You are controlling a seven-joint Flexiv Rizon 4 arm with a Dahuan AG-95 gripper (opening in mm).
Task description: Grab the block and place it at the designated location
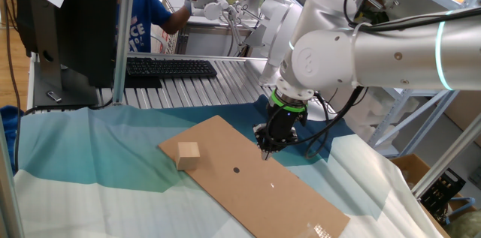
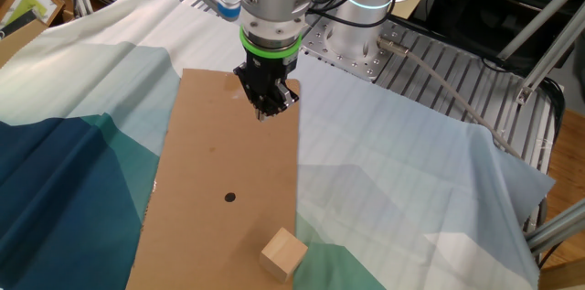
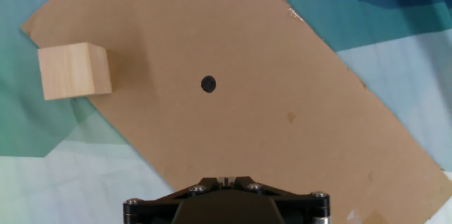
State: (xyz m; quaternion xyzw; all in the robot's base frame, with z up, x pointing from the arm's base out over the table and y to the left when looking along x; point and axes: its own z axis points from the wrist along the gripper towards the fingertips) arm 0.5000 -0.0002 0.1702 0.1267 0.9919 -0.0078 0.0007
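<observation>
1. The end effector holds nothing; its fingers look drawn close together, though whether fully clenched cannot be told.
2. It hangs pointing down above the cardboard sheet, near one long edge.
3. The block rests ungrasped at the sheet's edge, partly on the cloth-covered counter.
4. The designated location is bare, so both grasping and placing appear left to do.

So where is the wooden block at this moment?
The block sits at the edge of the cardboard sheet, partly overhanging onto the cloth. In the hand view it is at the left, beside the dark dot, untouched.
</observation>
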